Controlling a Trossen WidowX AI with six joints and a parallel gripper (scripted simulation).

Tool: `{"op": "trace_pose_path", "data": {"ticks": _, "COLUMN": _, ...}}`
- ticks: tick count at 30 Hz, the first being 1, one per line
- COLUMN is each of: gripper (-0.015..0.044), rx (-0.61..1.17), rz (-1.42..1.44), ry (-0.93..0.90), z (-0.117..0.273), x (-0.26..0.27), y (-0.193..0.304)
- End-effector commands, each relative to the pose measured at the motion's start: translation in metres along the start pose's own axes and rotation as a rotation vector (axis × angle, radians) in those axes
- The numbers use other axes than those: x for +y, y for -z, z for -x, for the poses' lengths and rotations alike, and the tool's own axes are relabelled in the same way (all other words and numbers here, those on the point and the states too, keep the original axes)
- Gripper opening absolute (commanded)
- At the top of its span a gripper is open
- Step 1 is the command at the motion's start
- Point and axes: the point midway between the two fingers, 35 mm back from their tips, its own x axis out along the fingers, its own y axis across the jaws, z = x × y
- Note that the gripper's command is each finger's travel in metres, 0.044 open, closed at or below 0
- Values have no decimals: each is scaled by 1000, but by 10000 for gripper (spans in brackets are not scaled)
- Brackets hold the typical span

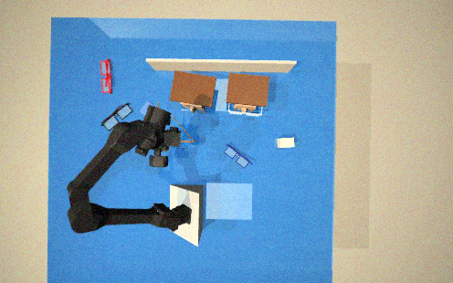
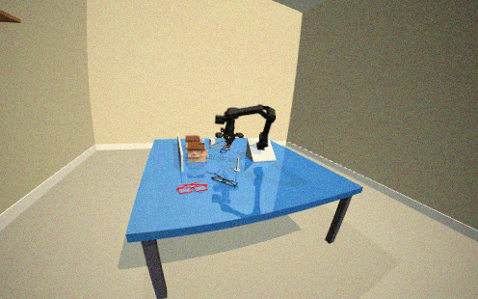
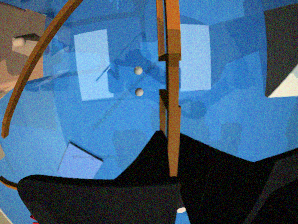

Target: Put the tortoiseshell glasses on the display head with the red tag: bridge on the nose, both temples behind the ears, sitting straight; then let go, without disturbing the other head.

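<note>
The tortoiseshell glasses (image 1: 184, 131) (image 3: 173, 110) show as an orange-brown frame held above the table, temples reaching toward the heads' side. My gripper (image 1: 179, 141) (image 3: 164, 136) is shut on their front frame near one end; the black fingers hide the rest of that end. One curved temple crosses the upper left of the wrist view; the other temple's tip shows at its lower left edge. The left head (image 1: 193, 88) (image 2: 197, 153) has a brown top and a bare face and stands beyond the glasses. The right head (image 1: 248, 89) wears white glasses. I cannot make out a red tag.
A pale upright board (image 1: 222, 65) (image 2: 180, 153) stands behind the heads. Red glasses (image 1: 106, 77) (image 2: 192, 188), dark glasses (image 2: 225, 180) and blue glasses (image 1: 237, 156) lie on the table. A white post (image 2: 237, 165) stands near the dark glasses. A small white block (image 1: 286, 142) is at the right.
</note>
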Motion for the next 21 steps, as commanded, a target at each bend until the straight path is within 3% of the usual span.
{"op": "trace_pose_path", "data": {"ticks": 1, "gripper": 0, "rx": -11, "rz": 2, "ry": -1, "z": 3, "x": 0, "y": 14}}
{"op": "trace_pose_path", "data": {"ticks": 21, "gripper": 0, "rx": -13, "rz": 2, "ry": -4, "z": 1, "x": -48, "y": 147}}
